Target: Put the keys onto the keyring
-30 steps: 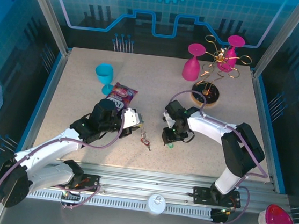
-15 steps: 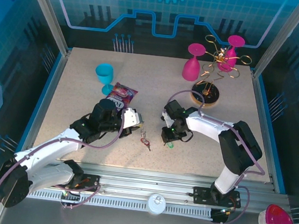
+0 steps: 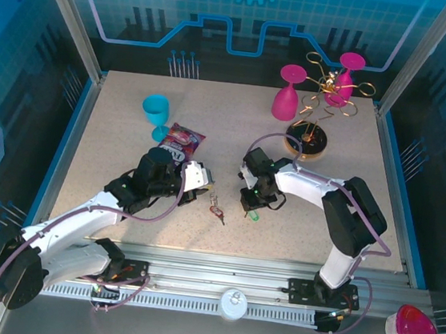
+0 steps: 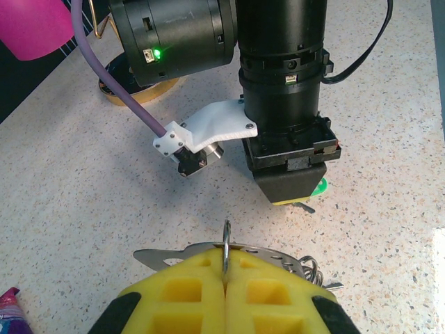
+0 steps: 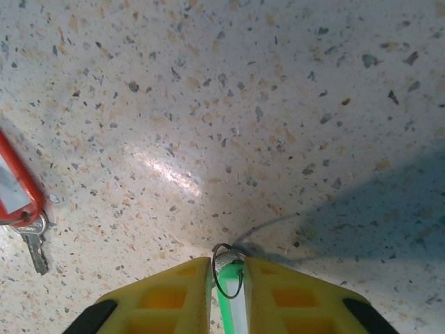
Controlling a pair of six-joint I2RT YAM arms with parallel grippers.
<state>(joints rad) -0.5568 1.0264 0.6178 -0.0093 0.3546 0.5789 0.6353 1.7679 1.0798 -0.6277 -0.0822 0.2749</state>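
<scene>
Your left hand (image 4: pixel 224 268) clamps tight on the keyring (image 4: pixel 167 256); your right hand (image 5: pixel 228 268), narrowed, is closing around the green-tagged key (image 5: pixel 227 306) on the worktop (image 5: pixel 278 104), the red-tagged key (image 5: pixel 15 188) lying nearby, its pale label unreadable.

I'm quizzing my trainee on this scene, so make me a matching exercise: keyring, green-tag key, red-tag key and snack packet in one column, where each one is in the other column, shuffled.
Things:
1 keyring
2 green-tag key
3 red-tag key
4 snack packet

Places:
A beside the teal cup
B in the shut left gripper
C on the tabletop, outside both grippers
D between the fingers of the right gripper

Pairs: 1-B; 2-D; 3-C; 4-A
</scene>
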